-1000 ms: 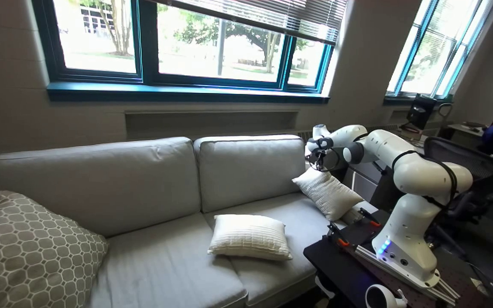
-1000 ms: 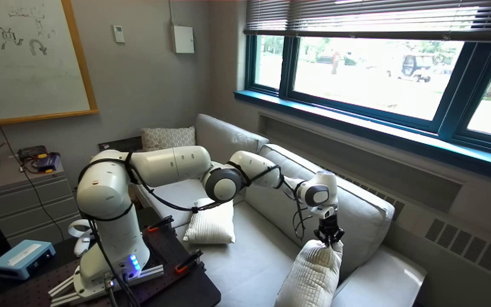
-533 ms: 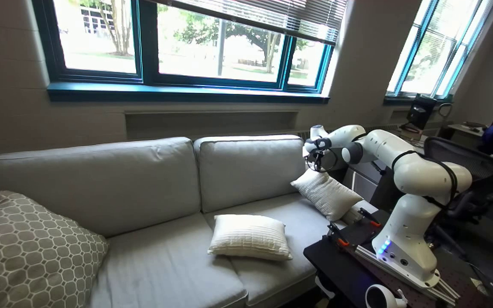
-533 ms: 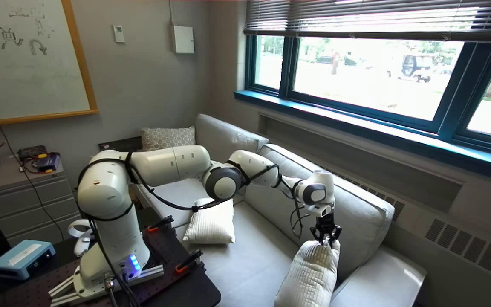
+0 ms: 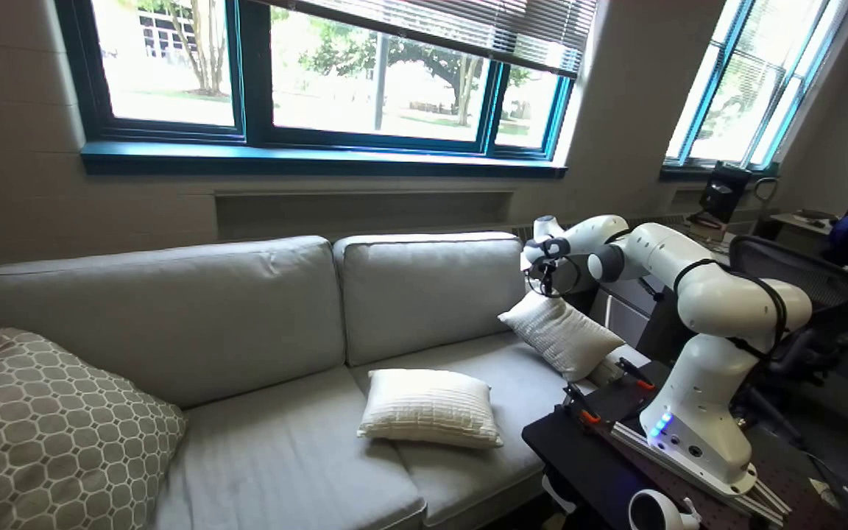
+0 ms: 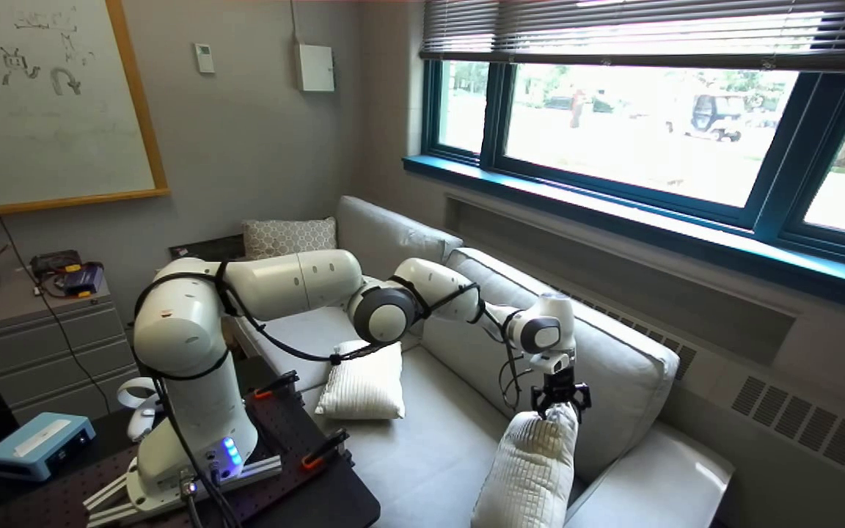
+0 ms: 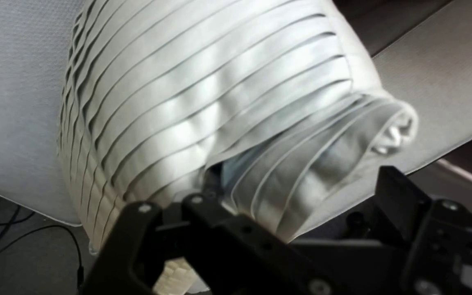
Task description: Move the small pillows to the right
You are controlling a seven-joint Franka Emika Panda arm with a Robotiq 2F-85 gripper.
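Of the small pillows, an off-white one [image 5: 431,408] lies flat in the middle of the sofa. It also shows behind the arm as a white pillow [image 6: 365,385]. The second pleated pillow [image 6: 529,469] stands tilted at the sofa end near the armrest, and its pleated cover [image 7: 203,102] fills much of the wrist view. My gripper [image 6: 560,408] is at this pillow's top corner with its fingers spread wide. In the wrist view the gripper [image 7: 301,176] has the pinched corner loosely between its jaws; one finger presses into the folds, the other finger [image 7: 402,205] stands apart from the fabric.
A larger grey patterned pillow [image 5: 63,434] rests at the far sofa end. The sofa back cushion [image 5: 435,287] rises behind the gripper, and the armrest [image 6: 657,477] is beside the tilted pillow. Clamps [image 5: 582,405] stick up at the edge of the robot's black table [image 5: 564,442].
The fingers have spread from a pinch on the pillow's corner to wide apart. The arm's end and the pillow's top have shifted slightly leftward in both exterior views. The flat pillow has not moved.
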